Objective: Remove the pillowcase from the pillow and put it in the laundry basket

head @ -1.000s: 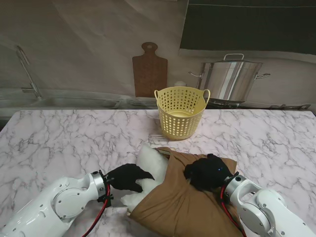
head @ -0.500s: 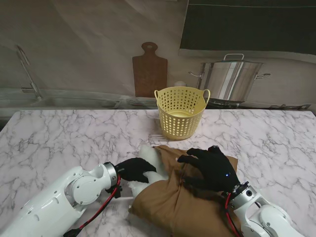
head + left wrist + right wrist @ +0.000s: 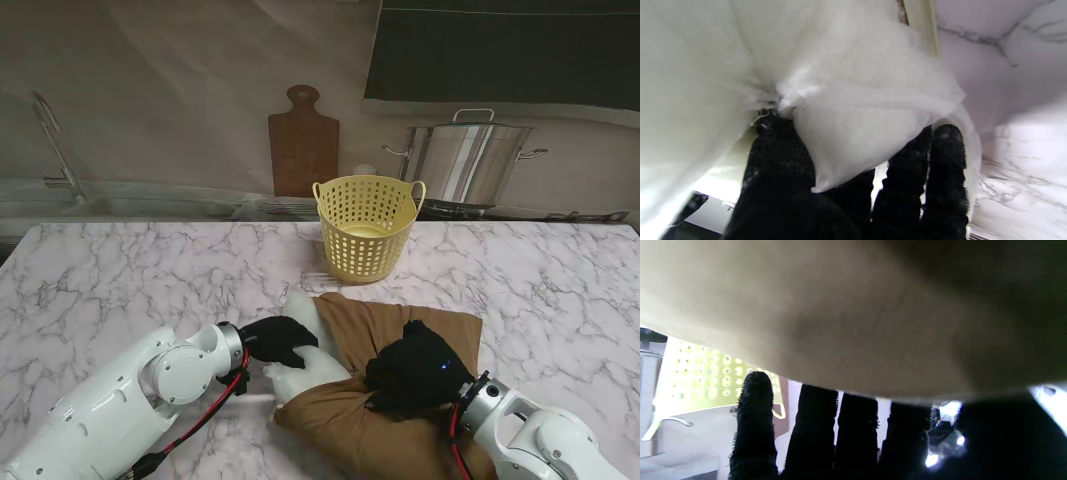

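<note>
A white pillow [image 3: 305, 352] lies on the marble table [image 3: 120, 290], partly inside a brown pillowcase [image 3: 405, 325]. Its bare end sticks out to the left. My left hand [image 3: 276, 340], in a black glove, is shut on that bare end; the left wrist view shows the pillow [image 3: 853, 100] pinched between thumb and fingers [image 3: 943, 180]. My right hand [image 3: 415, 377] sits clenched on top of the pillowcase, where the cloth bunches. In the right wrist view the brown pillowcase [image 3: 853, 316] covers the fingertips [image 3: 755, 396]. The yellow laundry basket [image 3: 367, 228] stands upright beyond the pillow.
A steel pot [image 3: 466, 160] and a wooden cutting board [image 3: 303, 145] stand at the back by the wall, behind the basket. A faucet [image 3: 55, 140] rises at the back left. Bare marble stretches to the left and right of the pillow.
My right hand spread open above the pillowcase, then closed on it nearer to me. The case's open edge has slid right, baring more pillow. The left hand kept its hold.
</note>
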You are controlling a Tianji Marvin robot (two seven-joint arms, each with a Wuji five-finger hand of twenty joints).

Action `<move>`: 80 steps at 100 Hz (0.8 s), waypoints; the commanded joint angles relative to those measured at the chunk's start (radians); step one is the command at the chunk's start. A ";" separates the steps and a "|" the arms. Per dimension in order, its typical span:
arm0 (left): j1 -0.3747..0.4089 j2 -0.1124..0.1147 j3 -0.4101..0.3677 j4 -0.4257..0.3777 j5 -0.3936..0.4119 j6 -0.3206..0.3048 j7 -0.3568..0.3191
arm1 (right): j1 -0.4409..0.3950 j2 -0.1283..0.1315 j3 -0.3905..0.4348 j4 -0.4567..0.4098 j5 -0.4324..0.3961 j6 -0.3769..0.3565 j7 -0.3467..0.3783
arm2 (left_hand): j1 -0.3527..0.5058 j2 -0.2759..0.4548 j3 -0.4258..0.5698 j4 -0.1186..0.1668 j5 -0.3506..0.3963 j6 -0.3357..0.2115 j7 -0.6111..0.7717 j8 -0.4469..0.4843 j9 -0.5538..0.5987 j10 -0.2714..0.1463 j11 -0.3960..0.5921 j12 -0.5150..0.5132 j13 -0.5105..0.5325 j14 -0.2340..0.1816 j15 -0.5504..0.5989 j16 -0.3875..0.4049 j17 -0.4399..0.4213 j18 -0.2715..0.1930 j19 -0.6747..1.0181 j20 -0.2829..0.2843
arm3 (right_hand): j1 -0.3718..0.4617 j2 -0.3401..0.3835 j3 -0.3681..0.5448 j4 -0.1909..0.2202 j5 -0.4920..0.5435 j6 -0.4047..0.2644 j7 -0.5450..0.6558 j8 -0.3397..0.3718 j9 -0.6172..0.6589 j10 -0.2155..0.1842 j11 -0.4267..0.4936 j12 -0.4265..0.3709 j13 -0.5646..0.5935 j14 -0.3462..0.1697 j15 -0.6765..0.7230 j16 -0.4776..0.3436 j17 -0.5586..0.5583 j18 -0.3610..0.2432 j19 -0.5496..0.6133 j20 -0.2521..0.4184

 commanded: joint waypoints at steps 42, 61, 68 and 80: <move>0.003 0.007 -0.010 0.043 0.040 0.036 -0.024 | -0.072 0.010 0.118 -0.006 0.058 -0.063 0.172 | 0.131 0.055 0.153 0.081 0.068 0.041 0.084 0.019 0.076 0.068 0.050 0.036 0.030 0.005 0.022 0.010 0.002 0.015 0.421 -0.026 | -0.123 -0.095 0.092 0.069 0.374 0.072 0.221 0.239 0.130 -0.002 0.066 0.038 0.105 -0.021 0.133 0.086 0.044 0.041 0.060 0.016; 0.054 0.006 -0.070 -0.008 0.043 0.002 -0.007 | -0.001 0.018 0.043 0.041 0.075 -0.074 0.195 | 0.122 0.068 0.152 0.079 0.055 0.019 0.067 0.001 0.052 0.048 0.029 0.027 0.005 -0.003 -0.003 -0.001 -0.017 0.008 0.402 -0.037 | 0.107 -0.193 0.238 0.022 -0.136 -0.088 0.040 0.252 -0.052 -0.022 -0.066 0.079 0.030 -0.025 0.041 0.061 0.044 0.022 0.050 0.050; 0.096 0.008 -0.117 -0.049 0.061 -0.030 0.000 | 0.040 0.021 0.006 0.061 0.105 -0.079 0.218 | 0.116 0.070 0.149 0.079 0.052 0.010 0.066 0.000 0.048 0.042 0.025 0.026 0.003 -0.007 -0.011 -0.004 -0.020 0.004 0.397 -0.040 | 0.228 -0.147 0.343 0.038 -0.253 -0.111 -0.015 0.254 -0.047 -0.049 -0.122 0.123 0.039 -0.033 0.046 0.064 0.063 0.008 0.062 0.060; 0.164 0.007 -0.195 -0.106 0.079 -0.079 0.030 | 0.100 0.026 -0.052 0.091 0.186 -0.082 0.259 | 0.117 0.065 0.151 0.081 0.057 0.008 0.072 0.003 0.055 0.042 0.029 0.027 0.012 -0.008 -0.010 -0.003 -0.012 0.002 0.399 -0.039 | 0.363 -0.084 0.461 0.016 -0.186 -0.080 -0.056 0.301 -0.017 -0.049 -0.091 0.123 0.074 -0.008 0.075 0.137 0.097 0.010 0.097 0.081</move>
